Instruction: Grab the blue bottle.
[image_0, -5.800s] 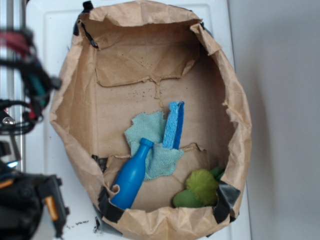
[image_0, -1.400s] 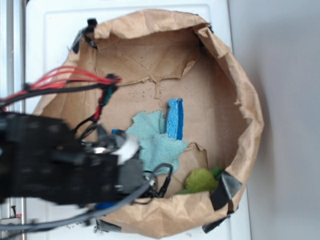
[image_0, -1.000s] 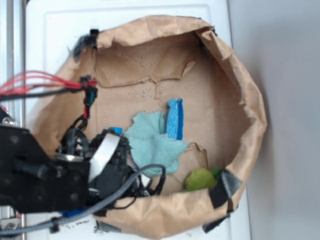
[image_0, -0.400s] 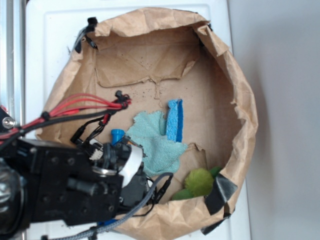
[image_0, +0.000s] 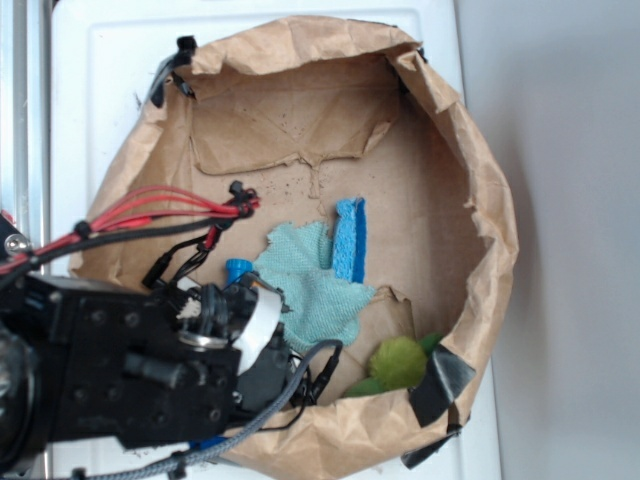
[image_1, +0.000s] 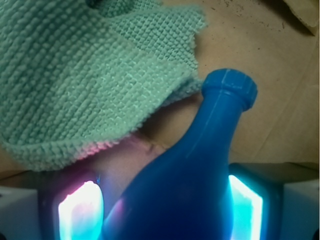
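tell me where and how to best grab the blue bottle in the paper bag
Grip the blue bottle across its wide body, below the narrow neck, coming from the base end so the fingers sit either side. The wrist view shows the body already between them, neck pointing away beside the teal cloth. The body gives broader contact than the tapering neck.

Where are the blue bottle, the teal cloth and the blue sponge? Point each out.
blue bottle (image_1: 200, 165): wrist view, on its neck.
teal cloth (image_0: 312, 285): exterior view, on its middle.
blue sponge (image_0: 349, 238): exterior view, on its upper face.
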